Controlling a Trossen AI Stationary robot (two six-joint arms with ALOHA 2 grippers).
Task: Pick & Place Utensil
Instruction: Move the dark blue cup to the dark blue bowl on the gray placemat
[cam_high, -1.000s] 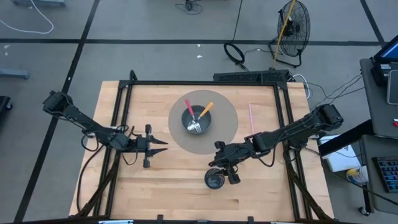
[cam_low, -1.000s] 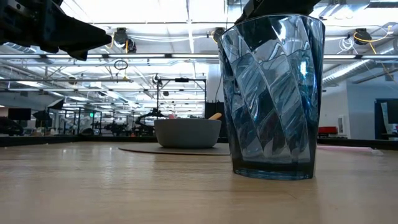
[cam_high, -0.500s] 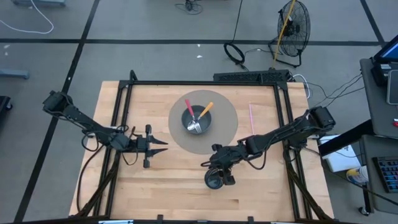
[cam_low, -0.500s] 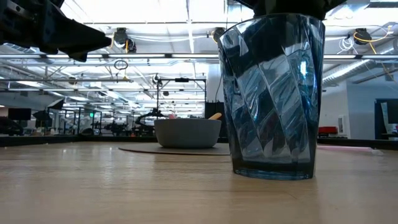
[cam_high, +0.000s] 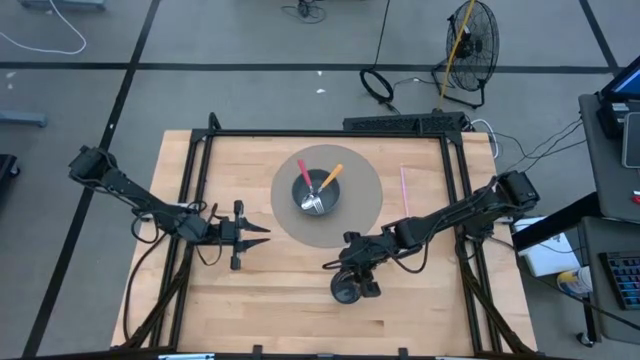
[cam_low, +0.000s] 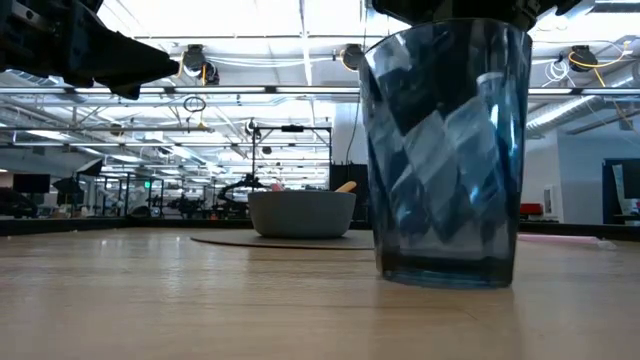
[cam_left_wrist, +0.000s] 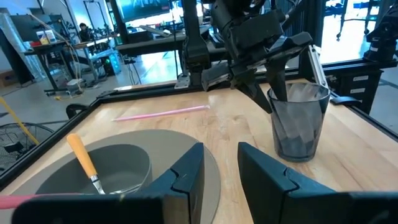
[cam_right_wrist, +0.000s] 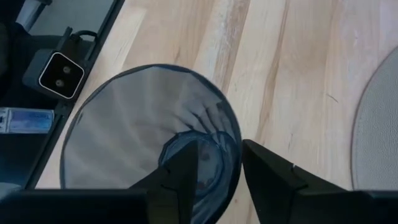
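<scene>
A blue-tinted clear cup (cam_high: 345, 290) (cam_low: 445, 150) (cam_left_wrist: 298, 121) stands on the wood near the table's near edge. My right gripper (cam_high: 352, 272) (cam_right_wrist: 217, 162) is over its far rim, open, with one finger inside the cup and one outside. A grey bowl (cam_high: 315, 195) (cam_low: 300, 212) sits on a round grey mat and holds an orange-handled fork (cam_high: 328, 180) (cam_left_wrist: 81, 155) and a red-handled utensil (cam_high: 303, 172), both leaning on its rim. My left gripper (cam_high: 262, 233) (cam_left_wrist: 221, 155) waits open, left of the mat. My right gripper comes from above, pointing down, astride the cup's far rim (cam_right_wrist: 237, 142). One finger (cam_right_wrist: 183, 171) is inside the cup, and the other finger (cam_right_wrist: 261, 165) is outside, right against the wall. The gap is wider than the wall. The cup's base is on the table, slightly tilted.
A thin pink stick (cam_high: 404, 185) (cam_left_wrist: 161, 112) lies on the wood right of the mat (cam_high: 365, 215). A black frame runs along the table's edges (cam_high: 330, 133). Bare wood lies between the cup and the left gripper.
My right gripper has come down over the cup's rim, so one finger now stands inside. In the last half second the cup has slid a little toward the table's right and tipped slightly. Its base has stayed on the table.
</scene>
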